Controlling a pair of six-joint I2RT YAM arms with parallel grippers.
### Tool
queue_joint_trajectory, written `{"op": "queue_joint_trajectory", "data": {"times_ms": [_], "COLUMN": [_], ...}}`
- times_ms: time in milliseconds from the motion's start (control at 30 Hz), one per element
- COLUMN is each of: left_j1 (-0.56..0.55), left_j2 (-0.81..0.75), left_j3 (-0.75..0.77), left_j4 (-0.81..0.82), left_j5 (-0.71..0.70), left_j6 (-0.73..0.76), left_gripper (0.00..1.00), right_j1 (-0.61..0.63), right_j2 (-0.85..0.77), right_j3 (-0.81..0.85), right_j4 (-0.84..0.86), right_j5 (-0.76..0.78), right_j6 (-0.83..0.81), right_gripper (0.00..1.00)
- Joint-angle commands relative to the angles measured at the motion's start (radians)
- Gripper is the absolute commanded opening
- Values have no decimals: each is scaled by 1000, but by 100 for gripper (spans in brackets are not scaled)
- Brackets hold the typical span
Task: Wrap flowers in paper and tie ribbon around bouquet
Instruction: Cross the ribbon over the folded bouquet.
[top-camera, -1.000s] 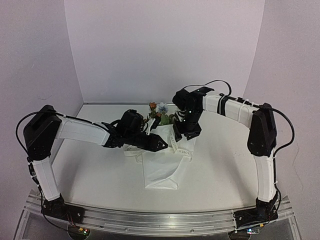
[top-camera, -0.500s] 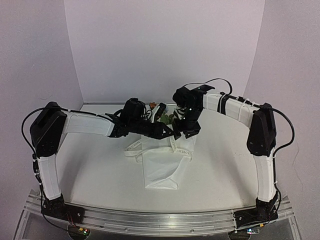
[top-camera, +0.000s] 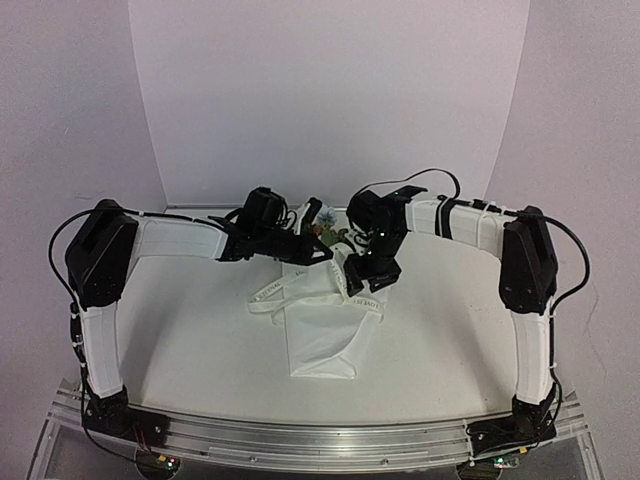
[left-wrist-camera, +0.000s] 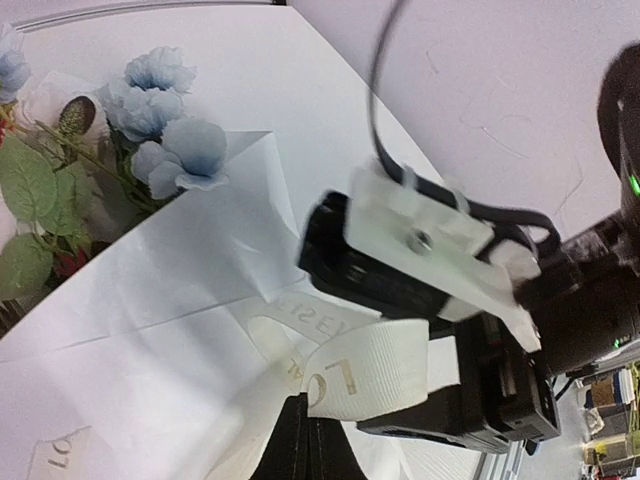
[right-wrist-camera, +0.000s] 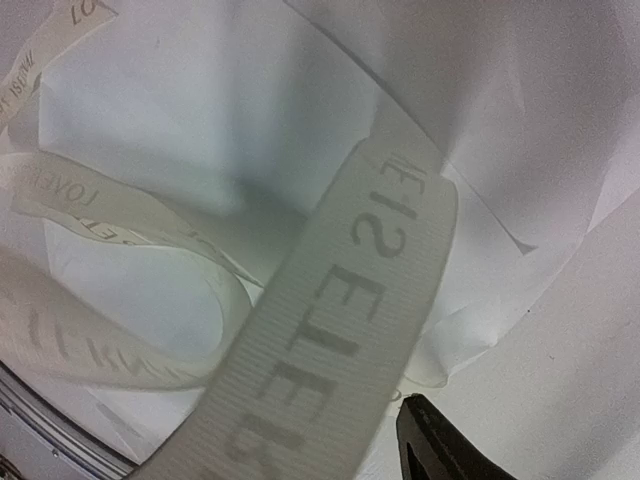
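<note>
Jaws of left gripper (top-camera: 327, 254) pinched on ribbon (left-wrist-camera: 378, 372), right gripper (top-camera: 359, 279) jaws parted around it, above bouquet (top-camera: 322, 340)

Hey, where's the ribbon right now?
In the top view the ribbon lies mid-table, draped in loops across the upper end of the white paper, just on the near side of the flowers.
</note>
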Motion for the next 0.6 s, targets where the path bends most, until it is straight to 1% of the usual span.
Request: {"op": "queue_joint_trajectory", "data": {"times_ms": [0, 133, 300, 433, 567], "left_j1": [35, 48, 54, 58, 68], "left_j2": [63, 119, 177, 192, 206], "left_j3": [134, 223, 318, 347, 360], "left_j4": [-147, -272, -381, -396, -403], "left_j5": [82, 119, 131, 106, 88], "left_j6": [53, 103, 153, 147, 130], "left_gripper": [0, 0, 0, 0, 0], "right_j1": [1, -3, -11, -22, -34], "right_j2": [-133, -162, -144, -119, -107], "right_j3": [-103, -176, -200, -214, -234], "right_j4": [125, 196, 231, 248, 271], "right_j5": [-32, -70, -96, -86, -79], "right_j6": [-50, -102, -188, -234, -244], "right_gripper": [59, 59, 57, 55, 53]}}
